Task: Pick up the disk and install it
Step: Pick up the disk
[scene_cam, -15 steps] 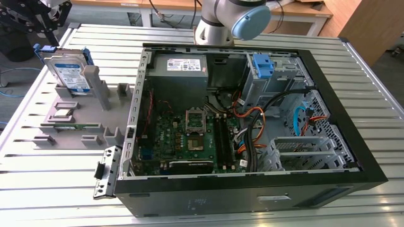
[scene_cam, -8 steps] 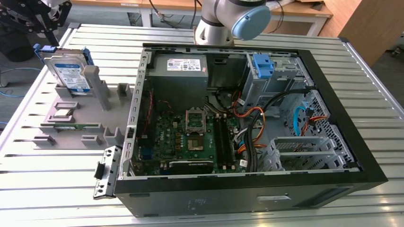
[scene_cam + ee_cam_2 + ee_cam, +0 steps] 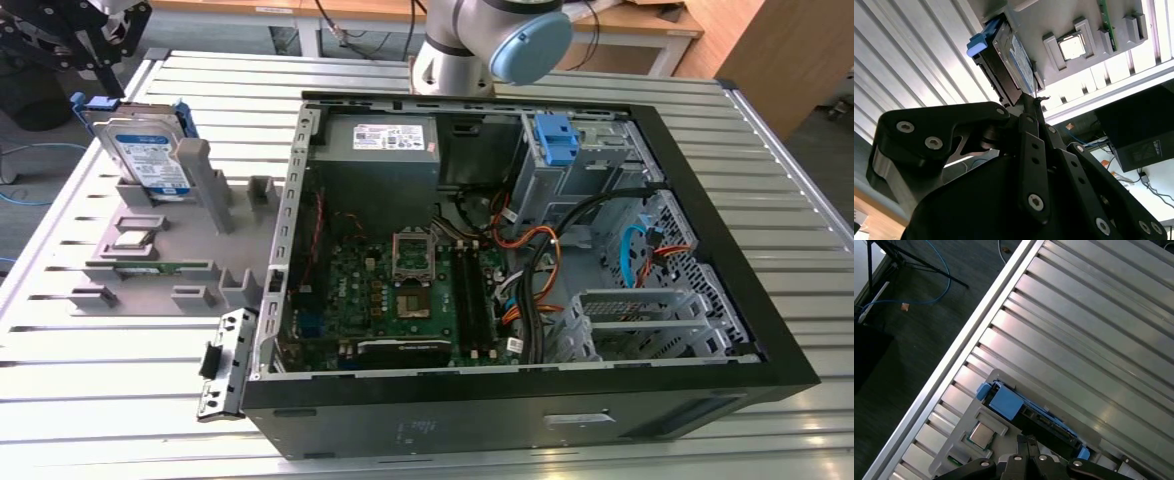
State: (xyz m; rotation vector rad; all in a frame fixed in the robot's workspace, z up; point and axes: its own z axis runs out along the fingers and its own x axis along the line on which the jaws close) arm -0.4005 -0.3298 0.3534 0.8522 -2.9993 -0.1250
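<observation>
The disk stands on edge in a grey holder on the slatted table, at the exterior view's left of the open computer case. It is silver with a white-and-blue label and blue rails. My gripper hangs just above the disk's upper far end. In both wrist views the black fingers come together at their tips, shut, with nothing between them. The second wrist view has the gripper close by the disk. In the first wrist view the gripper sits over the disk's blue-railed edge.
The holder also carries a square chip and a green memory stick. Inside the case are a grey power supply, the motherboard, cables and a bare blue bracket. The arm's base stands behind the case.
</observation>
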